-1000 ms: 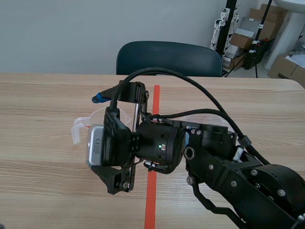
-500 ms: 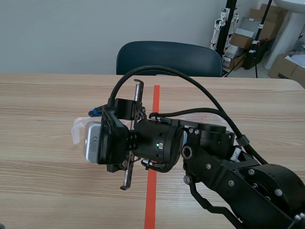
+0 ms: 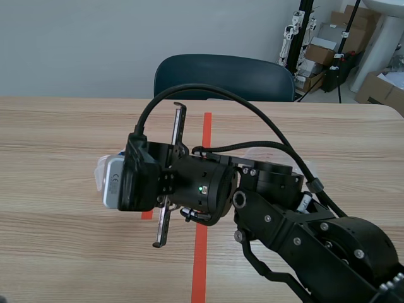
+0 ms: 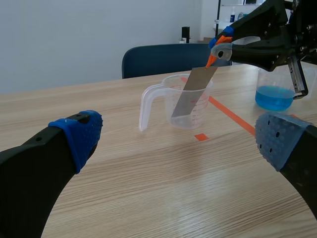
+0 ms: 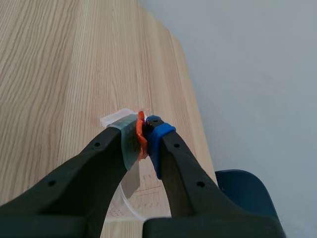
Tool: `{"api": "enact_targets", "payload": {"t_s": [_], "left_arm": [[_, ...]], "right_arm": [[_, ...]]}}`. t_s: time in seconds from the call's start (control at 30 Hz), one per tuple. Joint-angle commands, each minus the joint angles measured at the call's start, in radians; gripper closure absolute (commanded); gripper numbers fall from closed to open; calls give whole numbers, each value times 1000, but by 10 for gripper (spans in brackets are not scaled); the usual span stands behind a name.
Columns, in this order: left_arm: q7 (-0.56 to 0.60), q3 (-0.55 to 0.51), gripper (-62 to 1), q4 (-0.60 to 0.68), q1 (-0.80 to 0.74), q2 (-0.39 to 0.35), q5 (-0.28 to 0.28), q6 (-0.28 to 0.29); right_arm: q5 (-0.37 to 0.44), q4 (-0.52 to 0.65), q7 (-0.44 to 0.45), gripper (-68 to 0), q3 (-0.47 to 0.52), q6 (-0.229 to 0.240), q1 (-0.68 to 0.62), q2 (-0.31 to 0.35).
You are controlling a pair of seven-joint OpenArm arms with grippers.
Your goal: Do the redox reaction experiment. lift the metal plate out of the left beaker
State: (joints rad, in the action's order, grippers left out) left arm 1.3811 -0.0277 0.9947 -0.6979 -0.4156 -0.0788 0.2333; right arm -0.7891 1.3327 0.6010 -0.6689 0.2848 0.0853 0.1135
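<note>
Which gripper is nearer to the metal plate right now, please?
The right. The right gripper pinches the top of the metal plate above the clear beaker; the left gripper sits open, with both ahead of it.

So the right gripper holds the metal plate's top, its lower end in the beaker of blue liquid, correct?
No: the left wrist view shows the metal plate dipping into the clear handled beaker; the blue-liquid beaker stands apart. The right gripper holds its top.

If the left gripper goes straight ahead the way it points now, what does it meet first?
Probably the clear beaker with the metal plate in it, straight ahead of the left gripper; depth is unclear.
</note>
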Motion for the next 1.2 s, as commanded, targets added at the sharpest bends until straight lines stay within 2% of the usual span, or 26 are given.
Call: {"api": "enact_targets", "payload": {"t_s": [0.0, 0.37, 0.73, 0.97, 1.17], "left_arm": [[14, -6, -623, 18, 1, 2, -5, -2], [14, -6, -623, 18, 1, 2, -5, -2], [14, -6, -623, 18, 1, 2, -5, -2], [14, -6, -623, 18, 1, 2, -5, -2], [14, -6, -623, 18, 1, 2, -5, -2]], "right_arm": [[10, 22, 11, -4, 1, -5, 18, -3], [24, 22, 5, -4, 3, -4, 17, -3], [257, 23, -68, -4, 25, 3, 17, -2], [372, 23, -115, -4, 29, 4, 17, -3], [524, 23, -176, -4, 29, 4, 18, -3]]}}
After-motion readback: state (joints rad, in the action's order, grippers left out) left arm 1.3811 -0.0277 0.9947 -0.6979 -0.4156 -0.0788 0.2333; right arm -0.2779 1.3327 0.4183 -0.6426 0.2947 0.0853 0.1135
